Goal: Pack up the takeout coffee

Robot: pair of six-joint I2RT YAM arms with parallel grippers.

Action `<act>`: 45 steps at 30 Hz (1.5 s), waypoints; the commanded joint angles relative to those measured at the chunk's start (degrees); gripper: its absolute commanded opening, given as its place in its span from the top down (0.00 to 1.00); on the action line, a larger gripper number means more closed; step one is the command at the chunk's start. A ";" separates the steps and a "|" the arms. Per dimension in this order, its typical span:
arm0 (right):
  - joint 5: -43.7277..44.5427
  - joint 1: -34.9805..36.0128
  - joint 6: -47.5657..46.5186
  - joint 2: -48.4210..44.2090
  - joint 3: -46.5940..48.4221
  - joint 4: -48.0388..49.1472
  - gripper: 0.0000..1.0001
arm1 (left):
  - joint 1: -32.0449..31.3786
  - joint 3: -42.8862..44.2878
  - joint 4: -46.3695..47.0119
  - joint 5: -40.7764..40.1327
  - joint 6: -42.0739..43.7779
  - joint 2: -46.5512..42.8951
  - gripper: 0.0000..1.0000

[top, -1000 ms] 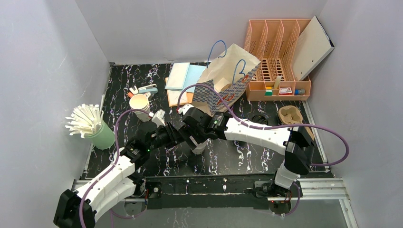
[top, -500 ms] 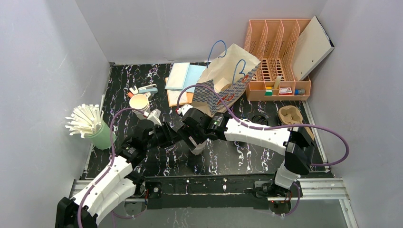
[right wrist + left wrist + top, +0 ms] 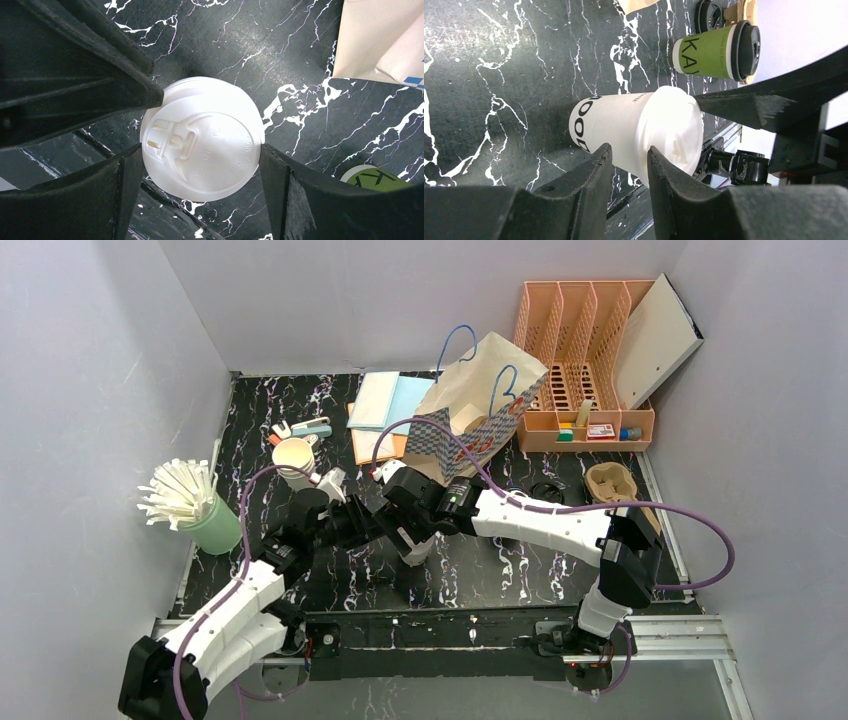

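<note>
A white paper cup (image 3: 624, 132) with a white lid (image 3: 202, 137) stands on the black marble table (image 3: 500, 560) in the middle. My right gripper (image 3: 200, 150) reaches down over it, one finger against each side of the lid's rim. From the left, my left gripper (image 3: 629, 150) points at the cup's side with its jaws a little apart and nothing between them. The takeout coffee (image 3: 711, 50), a green cup with a black lid, stands a short way beyond the white cup and shows again in the right wrist view (image 3: 377, 180). In the top view the right arm hides it.
A paper bag (image 3: 470, 410) with blue handles lies open at the back. Cream cups (image 3: 295, 462) and a light green straw holder (image 3: 212, 525) are on the left. On the right are a peach organizer (image 3: 585, 370), a pulp cup carrier (image 3: 612, 485) and a loose black lid (image 3: 545, 490).
My left gripper's jaws have parted slightly and the left arm has shifted a little. The right arm and the white cup have not moved.
</note>
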 commanded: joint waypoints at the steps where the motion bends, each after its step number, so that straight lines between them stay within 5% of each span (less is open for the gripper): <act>1: -3.32 0.79 -0.05 2.03 -1.91 -5.08 0.12 | 0.30 -1.63 2.59 1.77 -0.27 1.36 0.70; 18: -7.21 0.70 -1.69 4.67 -1.71 -6.63 0.13 | 0.29 -4.16 -0.80 -0.84 2.90 5.66 0.83; 33: -5.98 0.04 -1.41 1.97 -1.16 -5.55 0.12 | 0.27 1.64 -6.92 -2.76 4.83 3.20 0.76; 45: -4.21 0.08 -2.73 -0.28 -0.38 -4.57 0.02 | 0.24 7.76 -12.05 -4.51 7.19 0.97 0.70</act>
